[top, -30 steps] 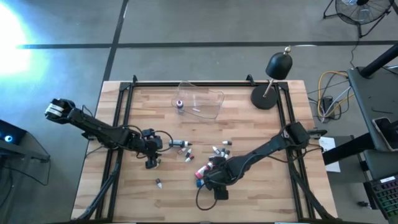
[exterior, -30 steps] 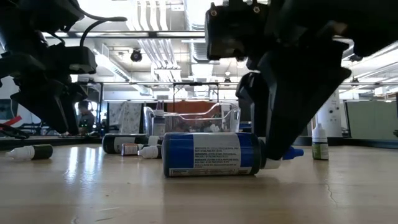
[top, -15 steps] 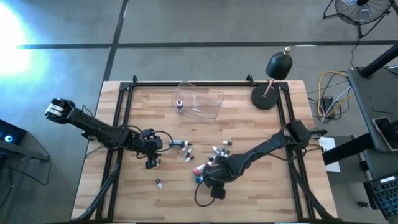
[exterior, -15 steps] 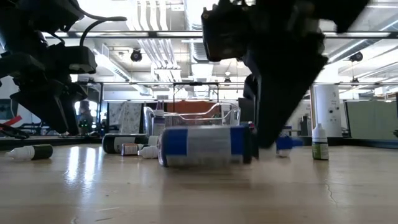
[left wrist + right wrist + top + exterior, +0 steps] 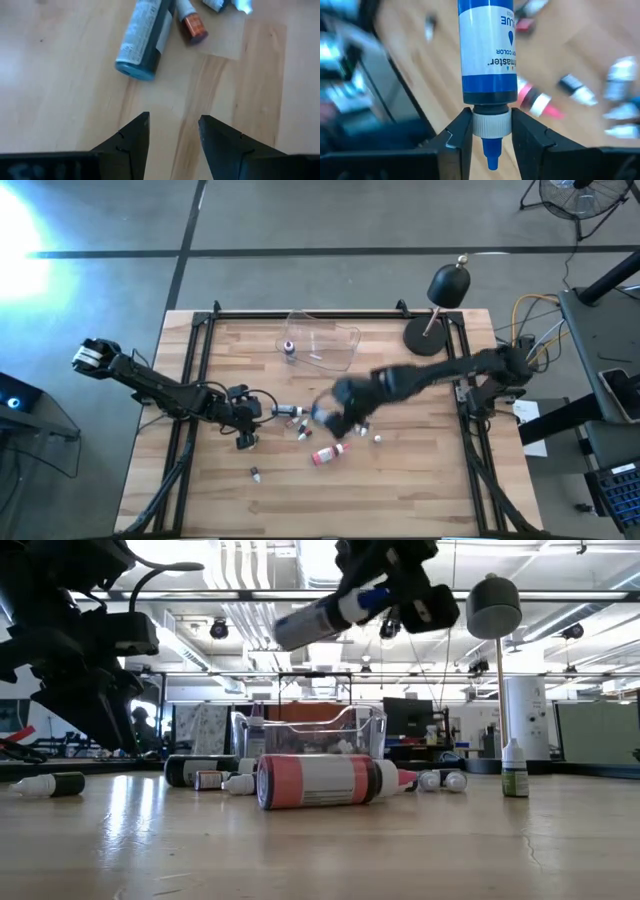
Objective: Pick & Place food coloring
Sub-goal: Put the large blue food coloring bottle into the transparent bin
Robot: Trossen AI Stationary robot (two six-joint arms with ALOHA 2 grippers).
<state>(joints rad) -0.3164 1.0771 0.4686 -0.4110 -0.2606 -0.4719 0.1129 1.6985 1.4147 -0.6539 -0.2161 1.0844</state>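
I am now carrying the blue bottle (image 5: 488, 55) clear of the wood: half a second ago it was lying in front, and the right gripper (image 5: 490, 131) is pinching it by the neck, lifted and swinging inward. The pink-red bottle (image 5: 320, 781) is lying nearest now, exposed where the blue one was. Behind it the other bottles (image 5: 292, 413) are lying scattered, the left gripper (image 5: 172, 132) waiting part open over bare wood. Farthest, the clear tub (image 5: 322, 340) is waiting, so I judge delivery comes next.

Glossy plastic bottles (image 5: 320, 781), wooden table (image 5: 420, 480)
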